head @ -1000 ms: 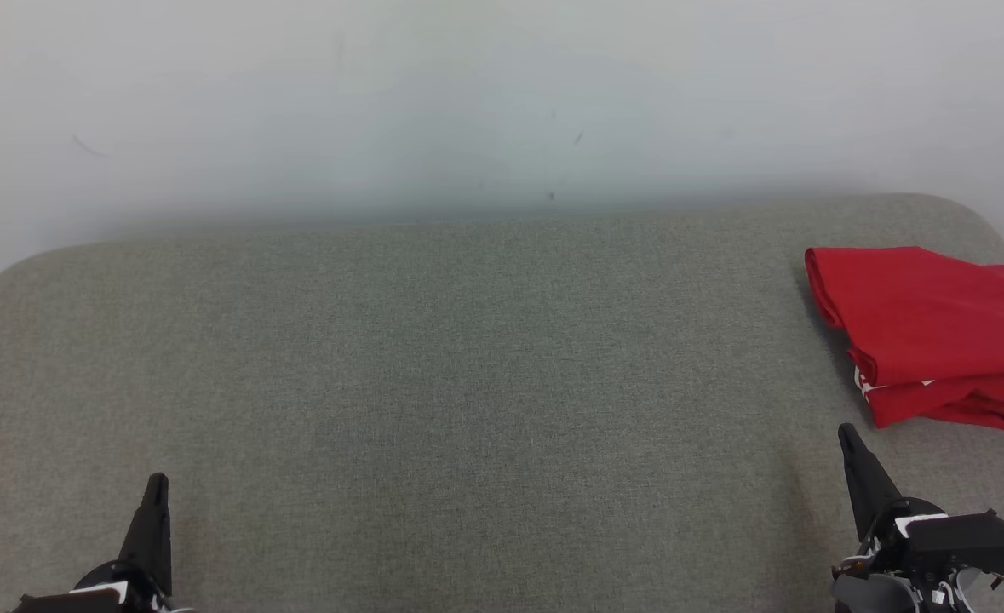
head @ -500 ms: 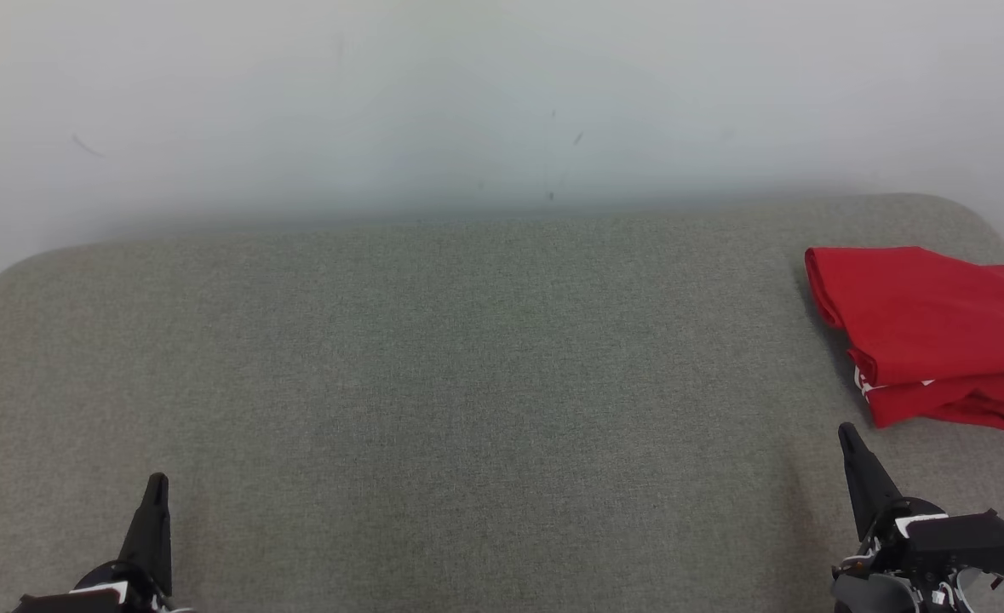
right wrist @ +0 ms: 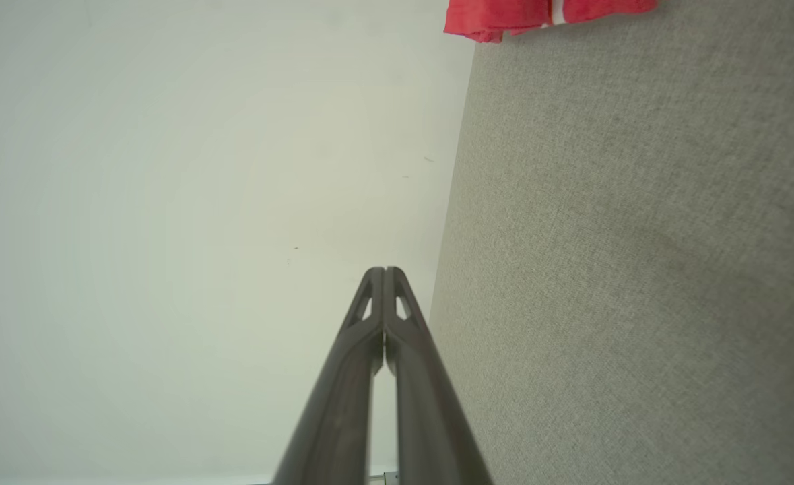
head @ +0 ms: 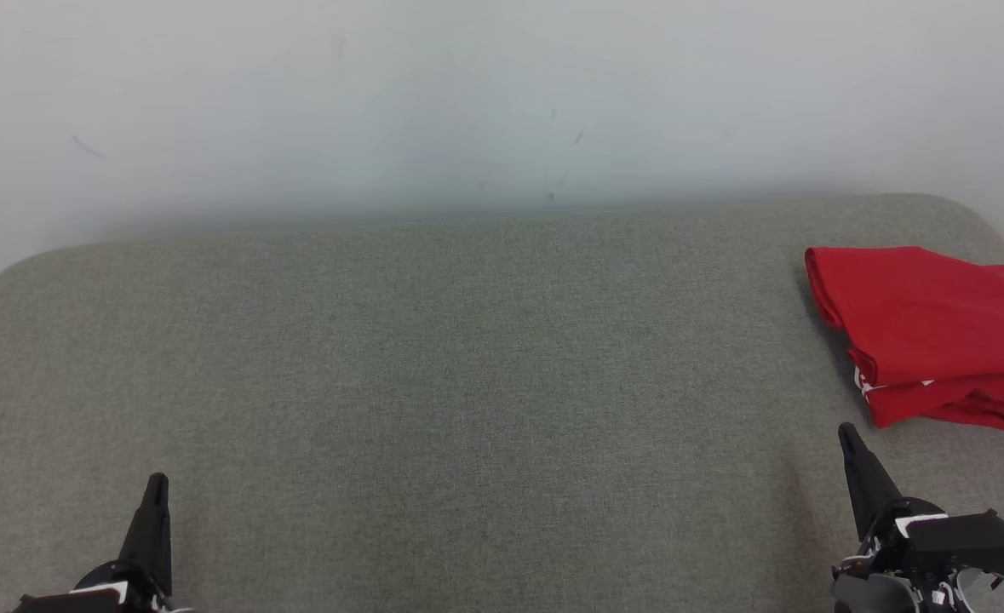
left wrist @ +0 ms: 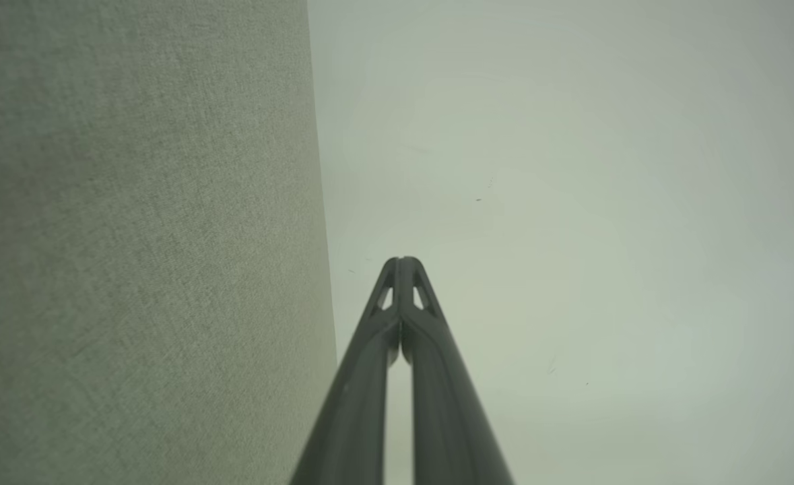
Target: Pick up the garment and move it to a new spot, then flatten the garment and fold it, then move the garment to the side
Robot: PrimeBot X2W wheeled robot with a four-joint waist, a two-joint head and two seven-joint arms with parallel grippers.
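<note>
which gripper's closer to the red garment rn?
Right. The right gripper sits just short of the folded red garment, not touching; the left gripper is far across the grey surface.

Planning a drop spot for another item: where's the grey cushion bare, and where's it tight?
Bare: the grey cushion from its left edge across the middle, between the wall behind and the shut left claw and right claw in front. Crowded: far right, where the folded red garment lies just beyond the right claw.

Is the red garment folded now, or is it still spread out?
Folded. The red garment lies as a compact stack with layered edges on the right of the grey surface.
</note>
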